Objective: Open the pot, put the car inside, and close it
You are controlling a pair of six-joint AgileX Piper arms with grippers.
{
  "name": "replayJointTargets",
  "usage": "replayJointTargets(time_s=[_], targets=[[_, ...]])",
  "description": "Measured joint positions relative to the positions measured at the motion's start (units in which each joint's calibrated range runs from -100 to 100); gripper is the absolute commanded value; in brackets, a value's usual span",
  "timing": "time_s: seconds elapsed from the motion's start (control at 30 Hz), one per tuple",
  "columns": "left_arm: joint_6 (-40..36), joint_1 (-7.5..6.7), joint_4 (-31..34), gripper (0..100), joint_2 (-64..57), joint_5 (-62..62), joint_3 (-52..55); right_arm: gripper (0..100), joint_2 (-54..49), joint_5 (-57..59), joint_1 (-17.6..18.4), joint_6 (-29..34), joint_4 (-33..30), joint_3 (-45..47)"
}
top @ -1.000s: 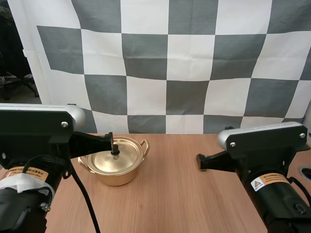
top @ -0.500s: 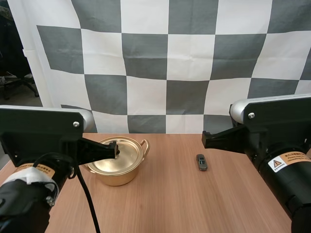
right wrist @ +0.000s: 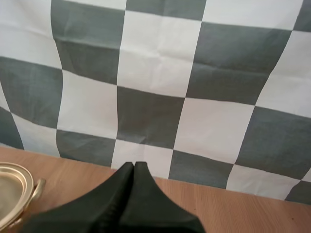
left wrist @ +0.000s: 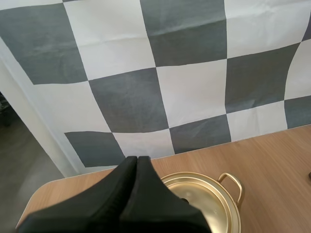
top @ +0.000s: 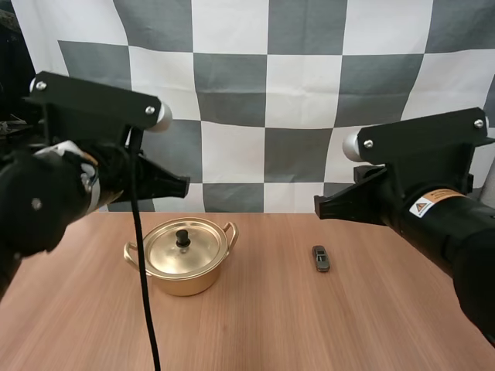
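— So, where's the car now?
— On the tabletop, right of the middle and toward the far edge, in plain sight. A second ago my right arm hung low over it and hid it.
— And the pot?
— Left of the middle, also toward the far edge, well apart from the car. Its lid is on, black knob upward.
— What changed, then?
— The right arm has risen; the left has moved sideways. The left pincer still hangs high above the pot, fingers pressed together on nothing. The right pincer is likewise closed up and empty, high over the far edge near the car.
— Meaning?
— Nothing has been handled yet, I'd judge. Pot and car lie just where they did before. Lifting the lid comes first, and that hasn't started; these moves have merely cleared the sight of both things.
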Motion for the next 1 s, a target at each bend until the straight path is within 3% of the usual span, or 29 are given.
replayJointTargets(time_s=[0.43, 0.53, 0.57, 0.6, 0.73, 0.77, 0.87, 1.0], targets=[[3.27, 0.00, 0.02, 0, 25.22, 2.42, -7.16, 0, 24.65, 12.23, 0.00, -0.86, -2.63, -12.16], [3.78, 0.00, -0.11, 13, 30.90, 6.37, -9.35, 0, 30.58, 17.76, 0.00, -0.86, -3.45, -16.41], [3.78, 0.00, -0.11, 22, 32.92, 7.96, -10.10, 7, 32.17, 18.82, 0.00, -0.86, -3.66, -17.69], [3.78, 0.00, -0.11, 30, 34.53, 8.99, -10.70, 20, 34.17, 20.03, 0.00, -0.86, -3.66, -18.80], [3.78, 0.00, -0.64, 75, 42.19, 12.28, -13.44, 93, 41.72, 21.16, 0.00, -0.86, -3.97, -21.52], [3.78, 0.00, -0.97, 84, 44.10, 12.61, -13.93, 100, 43.70, 21.16, 0.00, -0.86, -3.97, -21.72], [4.02, 0.00, -1.59, 100, 47.95, 12.81, -14.96, 100, 48.26, 21.31, 0.00, -0.89, -3.86, -21.91], [6.41, 0.00, -4.40, 100, 50.07, 13.49, -15.07, 100, 49.92, 21.12, 0.00, -0.89, -3.86, -21.91]])
